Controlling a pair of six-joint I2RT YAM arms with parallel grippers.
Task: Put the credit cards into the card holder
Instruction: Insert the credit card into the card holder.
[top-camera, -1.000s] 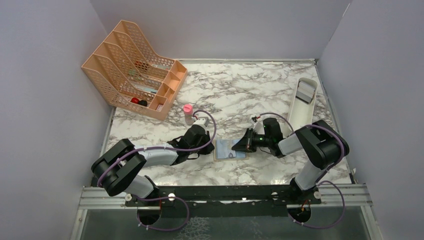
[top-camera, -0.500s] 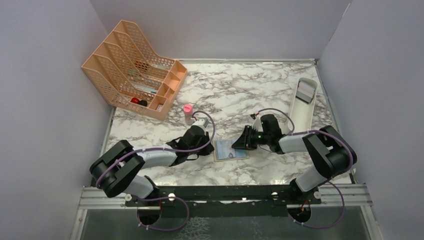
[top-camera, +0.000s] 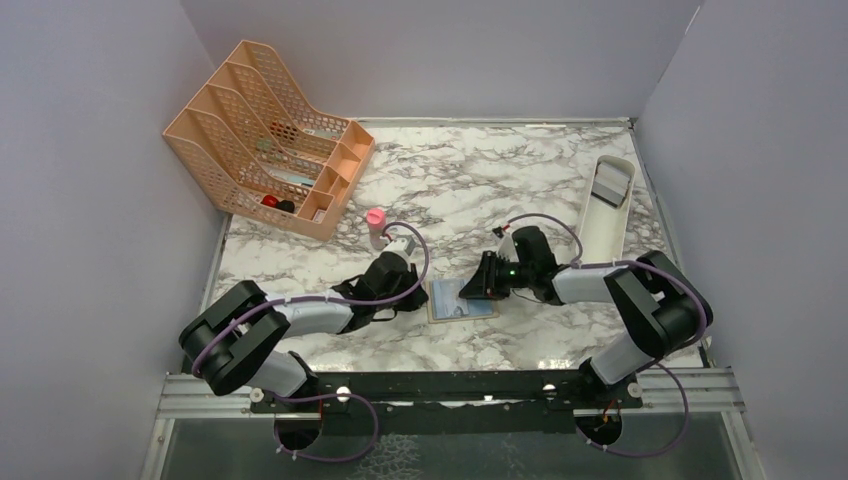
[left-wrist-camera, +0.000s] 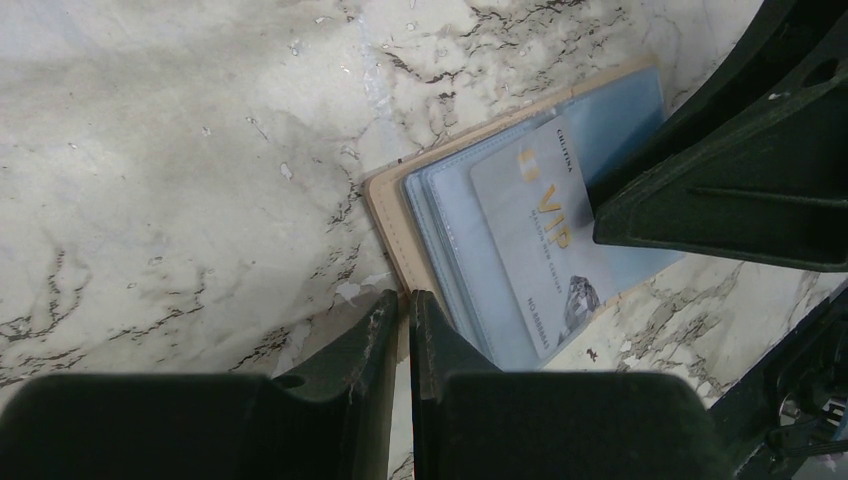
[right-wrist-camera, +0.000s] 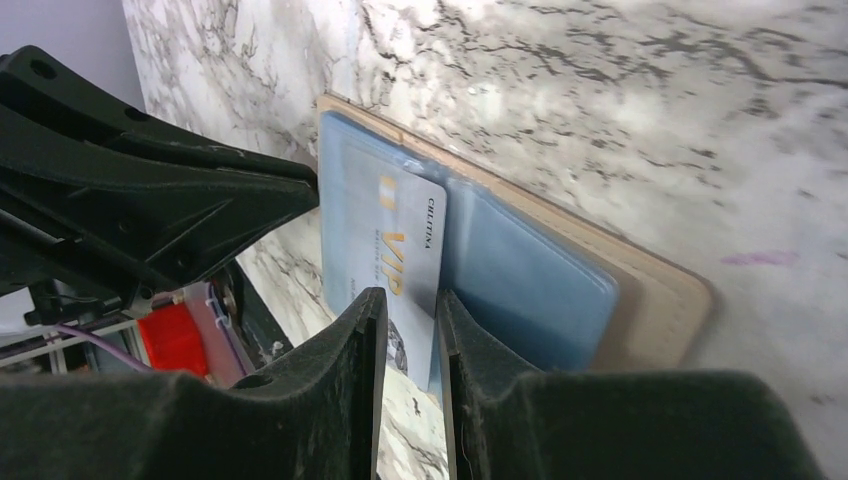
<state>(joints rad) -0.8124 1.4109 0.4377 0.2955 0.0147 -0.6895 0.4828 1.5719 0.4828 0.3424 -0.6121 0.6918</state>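
One card holder (top-camera: 462, 300) lies open at near centre, between left gripper (top-camera: 420, 296) and right gripper (top-camera: 478, 287). Left wrist: closed jaws pinch its tan edge. Right wrist: jaws slightly parted, empty, above the VIP card (right-wrist-camera: 395, 245) on its blue inside.

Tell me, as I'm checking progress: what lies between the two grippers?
The open card holder, with a silver VIP card lying on its blue inside; both wrist views show it.
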